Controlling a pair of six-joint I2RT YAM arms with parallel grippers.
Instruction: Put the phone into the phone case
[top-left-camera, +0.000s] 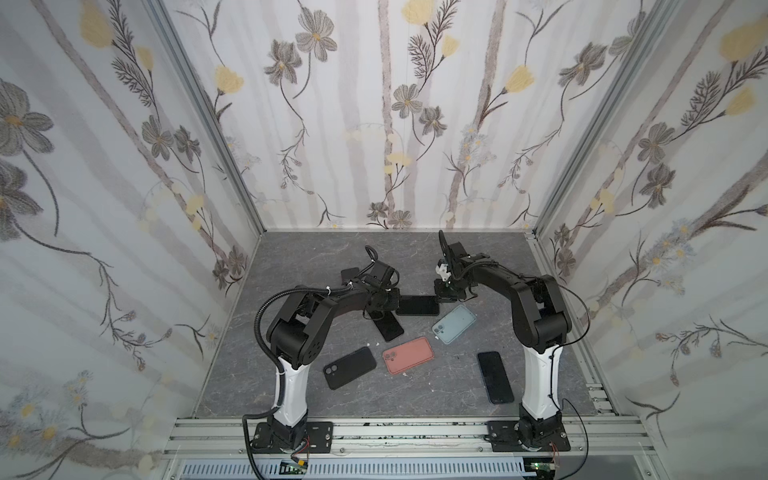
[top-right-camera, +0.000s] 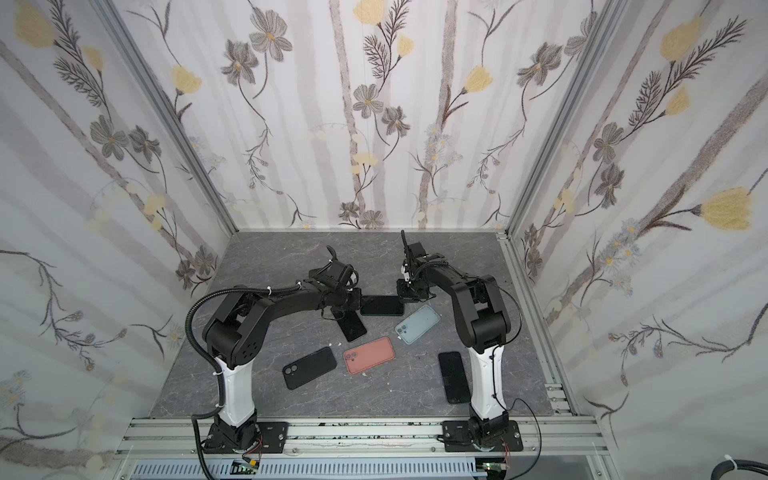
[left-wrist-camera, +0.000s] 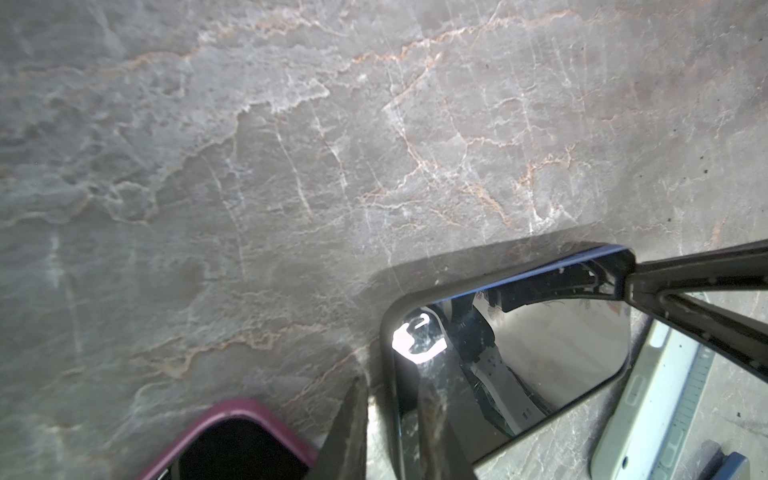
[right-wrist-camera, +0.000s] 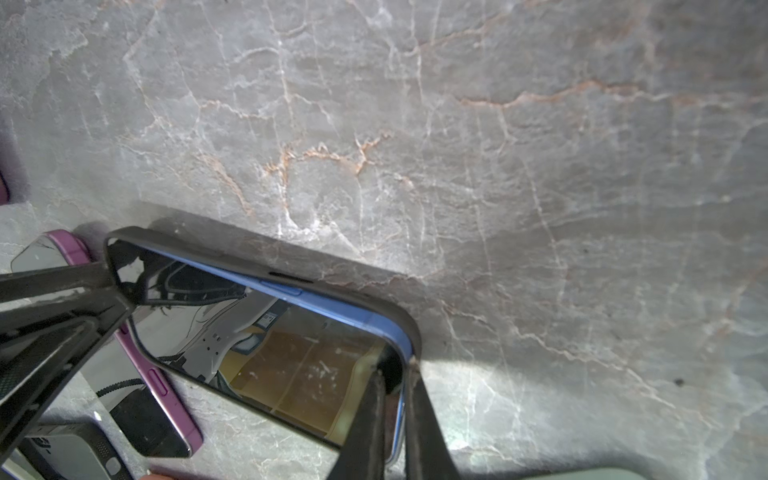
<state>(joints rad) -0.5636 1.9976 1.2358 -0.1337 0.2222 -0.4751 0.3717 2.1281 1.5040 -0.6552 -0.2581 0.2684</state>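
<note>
A phone (top-left-camera: 419, 305) (top-right-camera: 383, 305) with a glossy black screen and blue sides lies mid-table between both grippers. It sits in a dark phone case (right-wrist-camera: 232, 253), and its blue long side shows above the case's rim. My left gripper (left-wrist-camera: 392, 386) (top-left-camera: 395, 300) is part open across one short end: one finger on the screen, the other outside the case's rim (left-wrist-camera: 388, 332). My right gripper (right-wrist-camera: 395, 370) (top-left-camera: 441, 296) pinches the opposite end at a corner. Each wrist view shows the other gripper's fingers on the far end.
A purple-edged phone (top-left-camera: 390, 329) (right-wrist-camera: 156, 384) lies just under the left gripper. Nearer the front lie a pale blue case (top-left-camera: 454, 324), a salmon case (top-left-camera: 408, 355), a black case (top-left-camera: 350, 367) and a dark phone (top-left-camera: 494, 377). Patterned walls enclose three sides.
</note>
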